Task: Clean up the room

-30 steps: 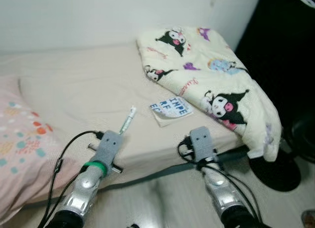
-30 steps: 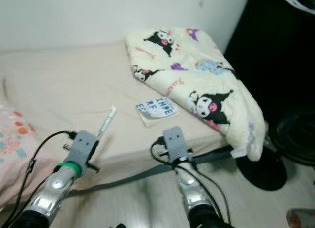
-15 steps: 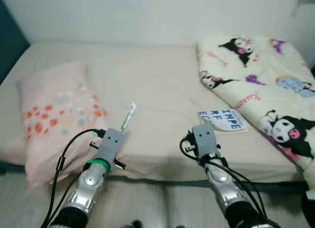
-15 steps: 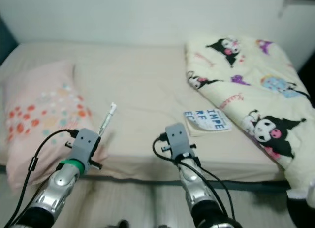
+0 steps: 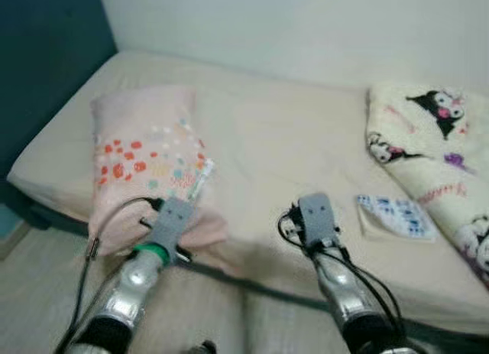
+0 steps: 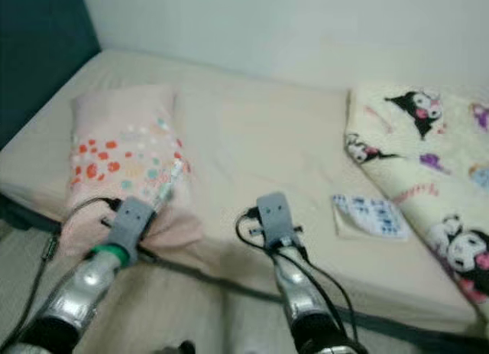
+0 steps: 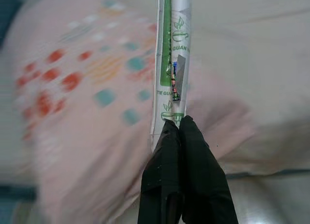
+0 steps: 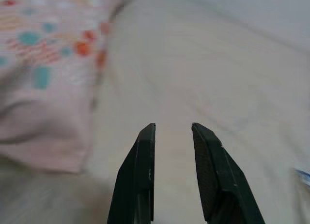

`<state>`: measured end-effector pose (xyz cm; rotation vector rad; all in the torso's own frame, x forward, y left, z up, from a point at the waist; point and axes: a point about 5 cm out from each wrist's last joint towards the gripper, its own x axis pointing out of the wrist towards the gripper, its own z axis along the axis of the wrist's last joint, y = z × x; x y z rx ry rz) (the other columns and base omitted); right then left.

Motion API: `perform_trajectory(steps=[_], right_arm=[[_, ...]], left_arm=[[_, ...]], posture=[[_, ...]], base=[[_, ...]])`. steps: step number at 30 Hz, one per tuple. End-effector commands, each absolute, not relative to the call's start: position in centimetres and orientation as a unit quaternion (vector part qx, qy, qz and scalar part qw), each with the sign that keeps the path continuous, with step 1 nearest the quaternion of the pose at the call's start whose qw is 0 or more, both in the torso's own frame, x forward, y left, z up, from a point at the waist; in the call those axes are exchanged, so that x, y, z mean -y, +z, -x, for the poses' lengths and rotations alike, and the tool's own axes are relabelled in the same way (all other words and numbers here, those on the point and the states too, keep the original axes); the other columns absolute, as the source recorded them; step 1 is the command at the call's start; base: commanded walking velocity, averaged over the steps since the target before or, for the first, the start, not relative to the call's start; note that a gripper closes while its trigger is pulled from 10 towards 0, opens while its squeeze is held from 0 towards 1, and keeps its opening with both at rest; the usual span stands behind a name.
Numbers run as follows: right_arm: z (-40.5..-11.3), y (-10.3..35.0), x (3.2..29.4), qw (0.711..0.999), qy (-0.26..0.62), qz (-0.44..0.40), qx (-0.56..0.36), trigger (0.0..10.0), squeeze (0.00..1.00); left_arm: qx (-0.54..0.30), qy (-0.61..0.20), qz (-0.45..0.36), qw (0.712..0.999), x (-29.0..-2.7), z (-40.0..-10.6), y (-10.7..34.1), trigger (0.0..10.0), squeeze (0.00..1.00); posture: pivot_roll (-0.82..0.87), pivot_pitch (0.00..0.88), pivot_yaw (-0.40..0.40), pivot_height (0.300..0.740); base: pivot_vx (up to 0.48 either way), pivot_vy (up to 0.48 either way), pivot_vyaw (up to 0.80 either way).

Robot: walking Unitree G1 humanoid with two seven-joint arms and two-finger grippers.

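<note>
The long thin packet (image 7: 172,64), white with green print, is pinched at its lower end in my left claw (image 7: 178,129), whose fingers are clenched tight on it. It sticks up and forward over the near edge of the bed (image 5: 290,147), above the lower end of the pink dotted pillow (image 5: 145,155). My right claw (image 8: 172,132) is released, fingers apart and holding nothing, hovering over the near edge of the bed beside the pillow. Further right, a small printed pouch (image 5: 393,215) lies near the front edge, just beside the folded cartoon blanket (image 5: 432,136) at the right end. To do this well I should keep a firm pinch, since the grip is only at the packet's tip and it could swing or slip, and carry it upright, clear of the pillow.
</note>
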<state>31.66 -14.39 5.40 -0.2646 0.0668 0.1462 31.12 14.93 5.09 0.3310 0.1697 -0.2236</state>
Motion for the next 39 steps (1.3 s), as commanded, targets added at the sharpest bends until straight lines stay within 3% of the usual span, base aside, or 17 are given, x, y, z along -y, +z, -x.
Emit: perform_trajectory(steps=[1, 39], right_arm=[[-31.49, 5.01, 14.24, 0.989, 0.073, 0.126, -0.041, 10.0, 0.00], [-31.95, 5.78, 13.46, 0.989, 0.087, 0.117, -0.020, 10.0, 0.00]], left_arm=[[-0.105, -0.115, -0.170, 0.973, -15.02, -30.48, 4.05, 10.0, 0.00], [-0.108, -0.115, -0.164, 0.974, -15.19, -30.82, 4.18, 10.0, 0.00]], posture=[[-0.02, 0.035, 0.056, 0.714], [-0.01, 0.032, 0.064, 0.714]], base=[[0.000, 0.000, 0.79], [0.000, 0.000, 0.79]])
